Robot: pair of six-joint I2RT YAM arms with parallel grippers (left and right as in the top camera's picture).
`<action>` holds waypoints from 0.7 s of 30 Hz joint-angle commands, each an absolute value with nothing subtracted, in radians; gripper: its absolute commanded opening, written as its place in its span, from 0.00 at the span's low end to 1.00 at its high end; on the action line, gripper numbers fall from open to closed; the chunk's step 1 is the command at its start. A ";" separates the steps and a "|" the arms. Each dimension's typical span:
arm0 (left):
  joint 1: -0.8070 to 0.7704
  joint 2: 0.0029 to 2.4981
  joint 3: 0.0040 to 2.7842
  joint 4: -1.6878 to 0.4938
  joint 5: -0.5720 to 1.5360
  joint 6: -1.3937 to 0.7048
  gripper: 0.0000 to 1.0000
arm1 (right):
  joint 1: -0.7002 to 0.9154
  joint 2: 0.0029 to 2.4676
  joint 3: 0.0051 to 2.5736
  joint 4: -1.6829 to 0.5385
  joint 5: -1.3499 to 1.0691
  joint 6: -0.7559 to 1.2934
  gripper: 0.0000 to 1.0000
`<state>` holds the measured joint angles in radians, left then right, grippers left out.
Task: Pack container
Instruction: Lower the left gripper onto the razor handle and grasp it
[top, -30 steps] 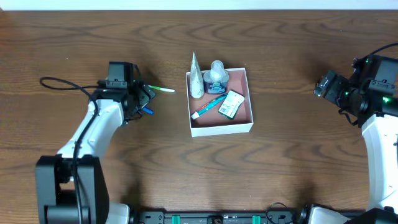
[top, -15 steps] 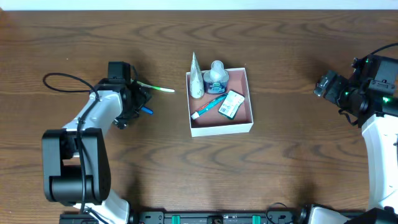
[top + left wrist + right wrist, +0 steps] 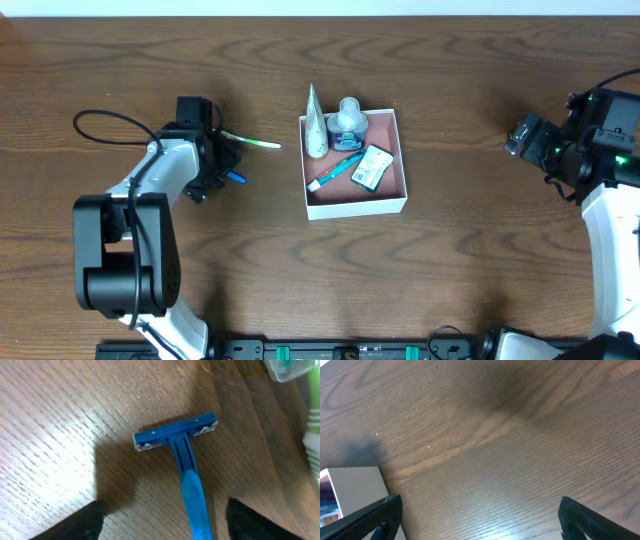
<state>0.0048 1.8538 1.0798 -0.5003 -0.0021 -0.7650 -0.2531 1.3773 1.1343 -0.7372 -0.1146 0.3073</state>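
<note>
Pack check | container point(image 3: 356, 207) mid-tabletop point(image 3: 450, 270), holding tube point(image 3: 315, 130), bottle point(image 3: 348, 122), packet point(image 3: 372, 166), blue-handled item point(image 3: 335, 172) | not yet in: blue razor point(image 3: 182, 447), green toothbrush point(image 3: 250, 141) | left fingers point(image 3: 82, 522) apart astride razor handle, gripping nothing | right fingers point(image 3: 375, 515) spread wide, idle

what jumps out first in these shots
The white-walled container sits at the middle of the table, already holding several toiletries. To its left, a blue razor lies flat on the wood, with the left gripper open over its handle. A green-handled item lies close beside it.
</note>
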 commanded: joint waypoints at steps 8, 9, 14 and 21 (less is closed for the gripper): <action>0.008 1.906 1.065 -0.561 0.015 -0.703 0.43 | -0.260 1.380 1.144 -0.737 -0.109 0.318 0.99; 0.008 1.906 1.065 -0.570 0.015 -0.703 0.39 | -0.260 1.380 1.144 -0.737 -0.109 0.318 0.99; 0.008 1.906 1.065 -0.614 0.015 -0.665 0.31 | -0.260 1.380 1.144 -0.737 -0.109 0.318 0.99; 0.008 1.893 1.071 -0.641 0.041 -0.607 0.19 | -0.260 1.380 1.144 -0.737 -0.109 0.318 0.99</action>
